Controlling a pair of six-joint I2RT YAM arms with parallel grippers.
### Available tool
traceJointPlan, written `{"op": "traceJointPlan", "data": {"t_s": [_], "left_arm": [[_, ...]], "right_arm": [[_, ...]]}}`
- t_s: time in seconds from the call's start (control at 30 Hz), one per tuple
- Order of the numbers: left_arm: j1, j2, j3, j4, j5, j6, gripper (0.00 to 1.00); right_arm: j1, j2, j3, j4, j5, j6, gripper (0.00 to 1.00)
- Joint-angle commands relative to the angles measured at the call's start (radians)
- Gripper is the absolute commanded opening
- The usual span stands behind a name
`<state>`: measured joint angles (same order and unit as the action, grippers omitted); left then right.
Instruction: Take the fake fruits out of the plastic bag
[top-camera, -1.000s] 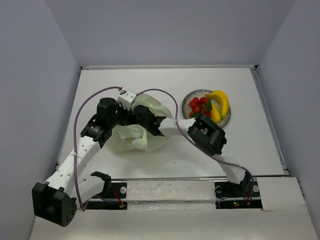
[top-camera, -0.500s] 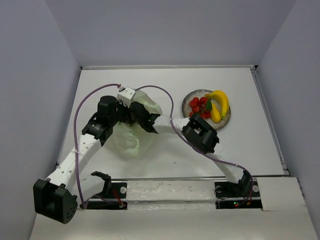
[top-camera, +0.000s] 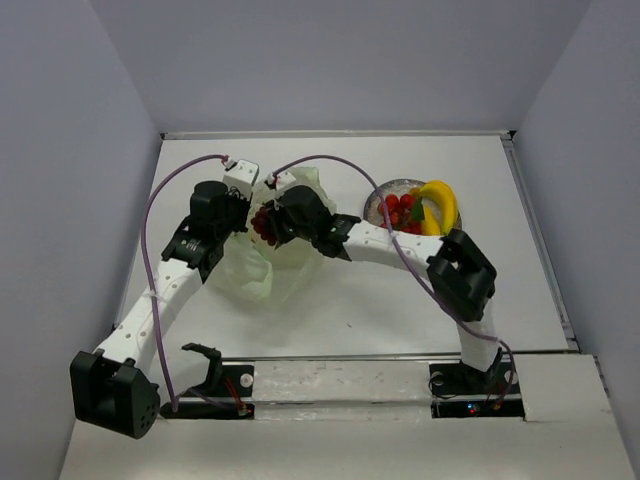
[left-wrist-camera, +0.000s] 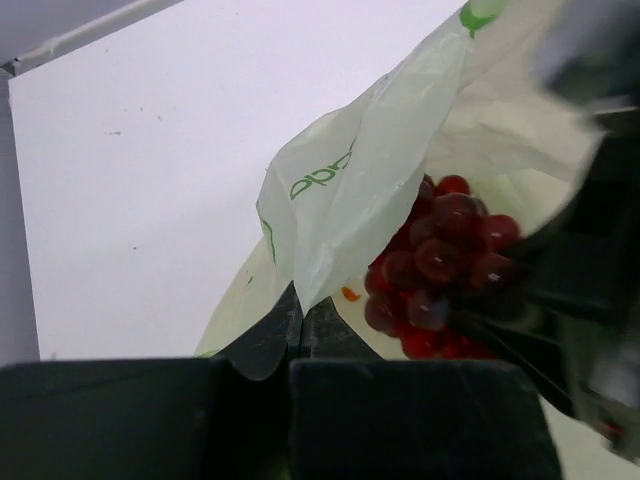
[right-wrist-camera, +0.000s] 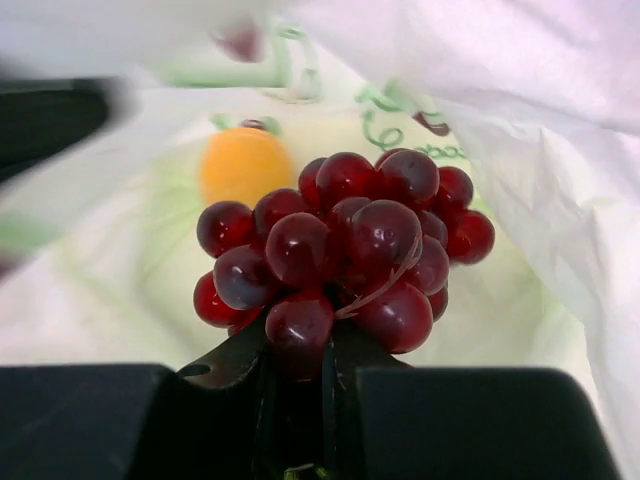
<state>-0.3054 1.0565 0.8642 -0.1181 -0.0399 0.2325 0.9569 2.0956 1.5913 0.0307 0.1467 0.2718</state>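
Observation:
The pale yellow-green plastic bag (top-camera: 262, 265) lies left of centre, its mouth lifted. My left gripper (top-camera: 246, 213) is shut on the edge of the bag (left-wrist-camera: 350, 190), the fingers (left-wrist-camera: 270, 335) pinching the film. My right gripper (top-camera: 277, 222) is shut on the dark red-purple grape bunch (top-camera: 265, 222) at the bag's mouth. In the right wrist view the grapes (right-wrist-camera: 345, 245) sit just above the pinching jaws of my right gripper (right-wrist-camera: 297, 355). A yellow-orange round fruit (right-wrist-camera: 243, 165) lies deeper inside the bag (right-wrist-camera: 520, 140). The grapes (left-wrist-camera: 440, 260) also show in the left wrist view.
A grey speckled plate (top-camera: 374, 206) at the back right carries a yellow banana (top-camera: 443, 205) and a red berry cluster with green leaves (top-camera: 398, 211). The right arm's elbow (top-camera: 462, 275) stands in front of the plate. Purple cables arc over both arms.
My right gripper closed on the grape bunch inside the bag and lifted it toward the mouth. Its elbow swung right. The left gripper kept hold of the bag's edge.

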Motion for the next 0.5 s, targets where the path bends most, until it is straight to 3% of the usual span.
{"op": "traceJointPlan", "data": {"t_s": [0.0, 0.23, 0.47], "left_arm": [[0.009, 0.016, 0.061, 0.09, -0.02, -0.016, 0.0], [0.009, 0.045, 0.101, 0.11, 0.012, -0.016, 0.0], [0.009, -0.004, 0.067, 0.097, 0.009, 0.008, 0.0]], "right_arm": [[-0.001, -0.228, -0.071, 0.026, -0.212, -0.072, 0.01], [-0.001, -0.384, -0.1, -0.116, -0.424, -0.169, 0.01], [-0.111, -0.583, -0.033, -0.175, -0.285, -0.103, 0.01]]}}
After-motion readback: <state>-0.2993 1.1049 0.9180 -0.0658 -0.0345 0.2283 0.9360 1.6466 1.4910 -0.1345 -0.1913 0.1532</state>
